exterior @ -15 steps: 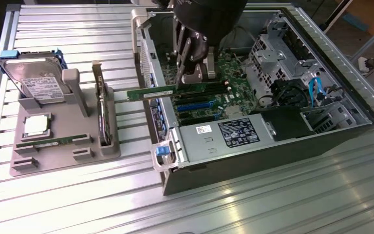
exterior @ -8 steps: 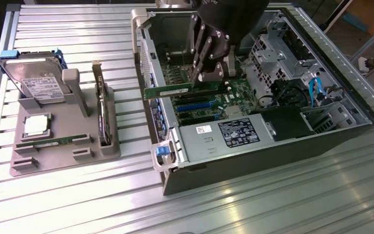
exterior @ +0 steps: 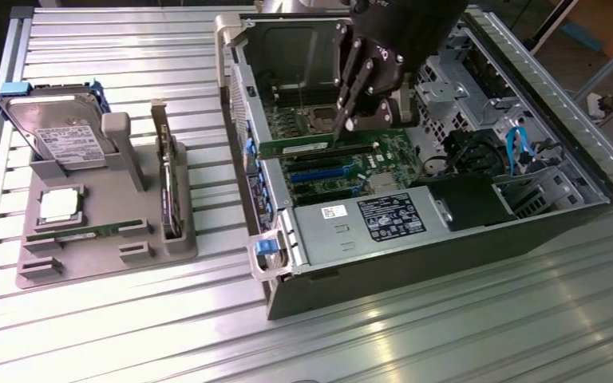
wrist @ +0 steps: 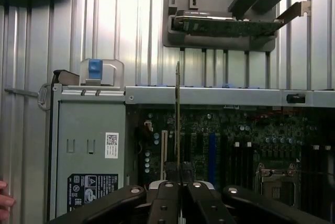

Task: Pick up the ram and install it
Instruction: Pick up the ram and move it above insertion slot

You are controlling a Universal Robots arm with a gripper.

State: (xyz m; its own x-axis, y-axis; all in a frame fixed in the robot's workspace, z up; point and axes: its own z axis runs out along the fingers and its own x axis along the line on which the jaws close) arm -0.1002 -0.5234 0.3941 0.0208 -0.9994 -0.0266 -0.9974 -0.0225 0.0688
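My gripper [exterior: 341,128] reaches down into the open computer case [exterior: 562,159], shut on the ram [exterior: 296,146], a thin green stick held by one end. The stick juts out from the fingers toward the exterior view's left, just over the motherboard [exterior: 392,163] beside a long black slot. I cannot tell whether it touches the board. In the wrist view the ram [wrist: 178,109] appears edge-on as a thin line rising from between the closed fingers [wrist: 166,195], with the board's slots [wrist: 212,153] behind it.
A grey holder [exterior: 147,255] on the slatted table carries a hard drive [exterior: 57,132], a silver processor chip [exterior: 60,203], a dark expansion card [exterior: 168,183] and another green stick [exterior: 73,233]. Case walls surround the gripper. A person's fingertip [wrist: 4,195] shows at the frame edge.
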